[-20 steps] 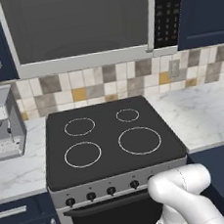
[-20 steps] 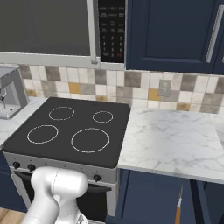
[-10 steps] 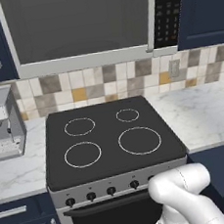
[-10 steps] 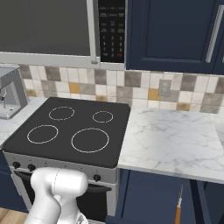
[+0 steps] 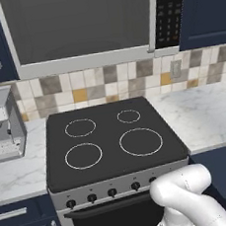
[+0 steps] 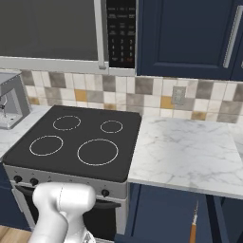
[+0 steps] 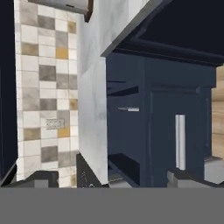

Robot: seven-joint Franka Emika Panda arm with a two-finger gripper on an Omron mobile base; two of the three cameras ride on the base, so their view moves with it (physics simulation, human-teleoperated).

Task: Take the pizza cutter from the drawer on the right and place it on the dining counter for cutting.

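My gripper [image 7: 114, 180] is open, its fingertips [image 7: 41, 178] spread wide with nothing between them. The hand view is rolled on its side. It looks along the edge of a marble worktop [image 7: 92, 109] at navy cabinet fronts. One front carries a silver bar handle [image 7: 180, 135], and I cannot tell whether it is the drawer. In the right base view, under the worktop at the lower right, a slim tool with an orange-brown handle [image 6: 193, 232] lies in a dark opening. I cannot tell if it is the pizza cutter. The dining counter is out of view.
A black stove top [image 5: 110, 140] with an oven door and knobs [image 5: 111, 192] sits straight ahead, under a microwave [image 5: 80, 24]. Marble worktop [image 6: 185, 152] runs right of the stove. A grey appliance [image 5: 2, 125] stands on the left worktop. My white arm [image 5: 187, 201] bends down in front of the oven.
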